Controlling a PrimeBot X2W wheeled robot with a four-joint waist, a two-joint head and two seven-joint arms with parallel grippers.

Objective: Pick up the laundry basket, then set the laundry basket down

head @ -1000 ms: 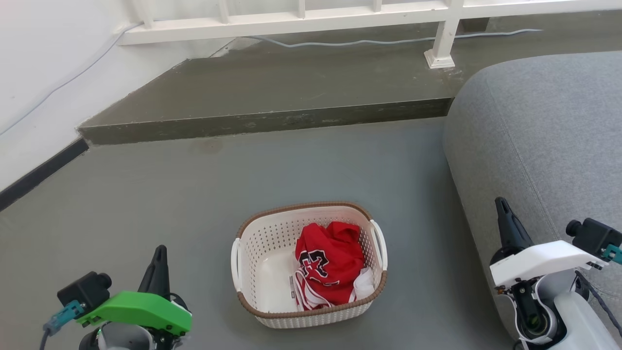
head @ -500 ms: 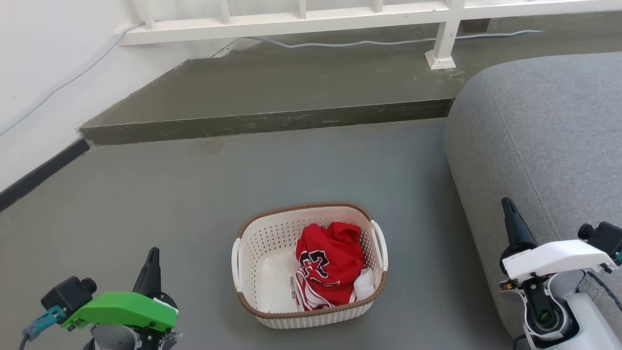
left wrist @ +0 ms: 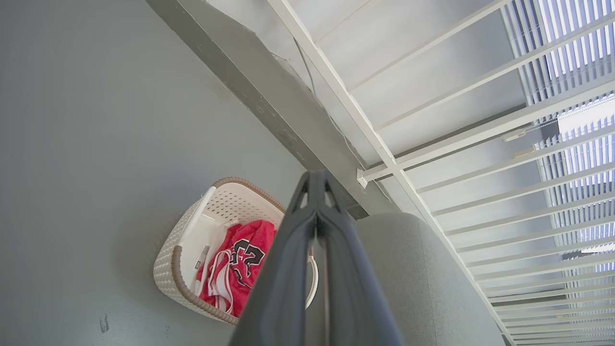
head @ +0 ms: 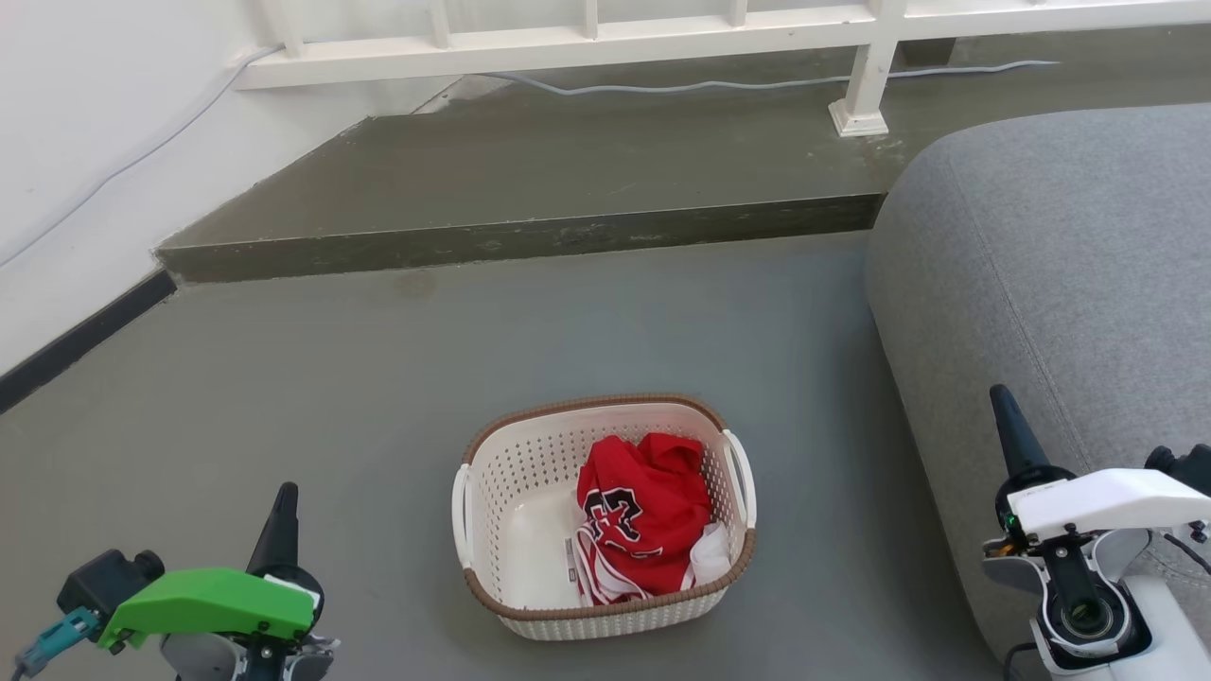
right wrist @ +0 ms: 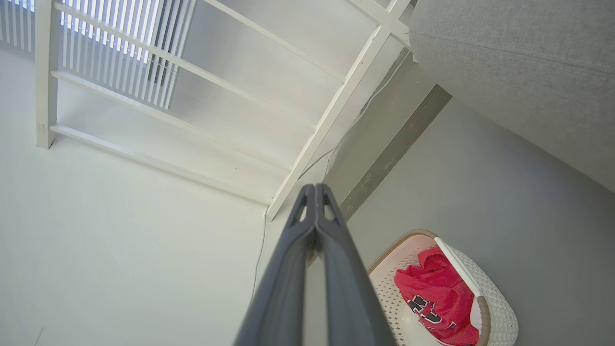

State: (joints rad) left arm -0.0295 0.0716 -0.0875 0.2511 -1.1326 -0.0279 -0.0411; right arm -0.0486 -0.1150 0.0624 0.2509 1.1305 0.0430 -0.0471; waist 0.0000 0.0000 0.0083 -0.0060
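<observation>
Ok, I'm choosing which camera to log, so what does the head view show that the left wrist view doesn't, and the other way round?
Head view: the right hand and a black baseboard along the wall. Left wrist view: window blinds behind the white railing. Both: the left hand, fingers together; the laundry basket on the floor, holding a red jersey; the grey sofa; the raised step.
</observation>
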